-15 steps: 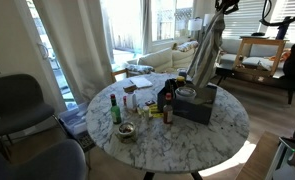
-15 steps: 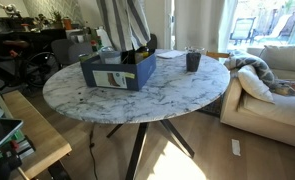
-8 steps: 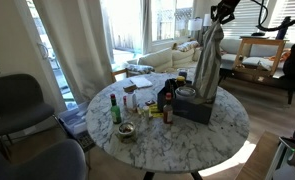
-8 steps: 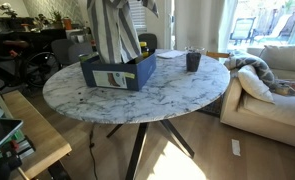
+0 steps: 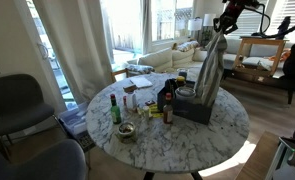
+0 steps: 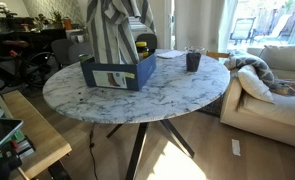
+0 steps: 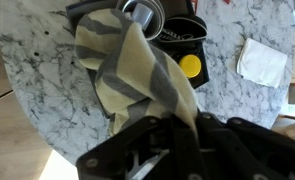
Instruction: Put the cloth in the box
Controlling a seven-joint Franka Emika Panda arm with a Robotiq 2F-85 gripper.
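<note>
The cloth (image 5: 209, 70) is a long grey and cream striped piece. It hangs straight down from my gripper (image 5: 228, 24) into the dark blue box (image 5: 195, 103) on the round marble table (image 5: 167, 135). In an exterior view the cloth (image 6: 115, 35) takes up part of the box (image 6: 118, 70), its lower end inside. In the wrist view the cloth (image 7: 137, 70) runs from my gripper (image 7: 172, 130) down over the box (image 7: 177, 30). The gripper is shut on the cloth's top end.
Bottles (image 5: 115, 108), jars and a small bowl (image 5: 126, 131) stand on the table beside the box. A dark cup (image 6: 192, 60) stands further back. A yellow lid (image 7: 190, 67) lies in the box. A white napkin (image 7: 262, 60) lies on the marble. Chairs and a sofa surround the table.
The gripper has moved mostly straight down with the cloth, and the cloth's lower end has settled deeper into the box.
</note>
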